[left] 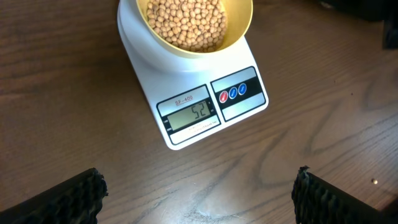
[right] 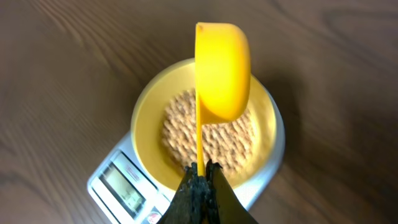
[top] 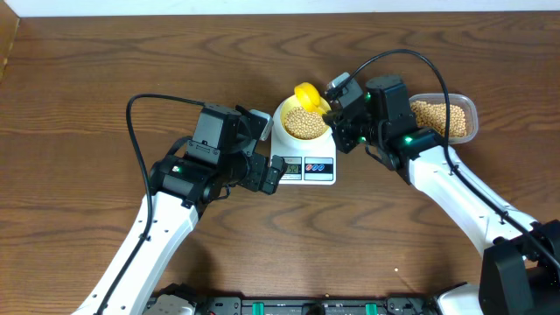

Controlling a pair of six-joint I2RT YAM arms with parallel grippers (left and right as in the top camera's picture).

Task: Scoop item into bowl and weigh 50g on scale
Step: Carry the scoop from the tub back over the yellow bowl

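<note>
While right tool (right: 200,171) grips yellow scoop (right: 222,71) tipped above beans (right: 180,130) in bowl (right: 146,118) on scale (left: 186,71), left tool (left: 196,199) gapes empty.

**Non-Task Items in the Work Area**

Table (top: 79,79): dark brown wood-grain top, visible in all three views. It appears as blurred background in the right wrist view. A small pale speck (top: 396,269) lies on it toward the front right.

Scoop (top: 306,93): yellow plastic, with a round cup and a thin straight handle. It is raised off the table and turned on its side. In the right wrist view, the cup's rounded back faces right and the handle runs down edge-on.

Tub (top: 473,107): clear plastic, rounded-rectangular, standing on the table at the far right.

Background: a pale strip (top: 262,7) borders the table's far edge. A black rail (top: 289,306) with green fittings runs along the near edge.
</note>
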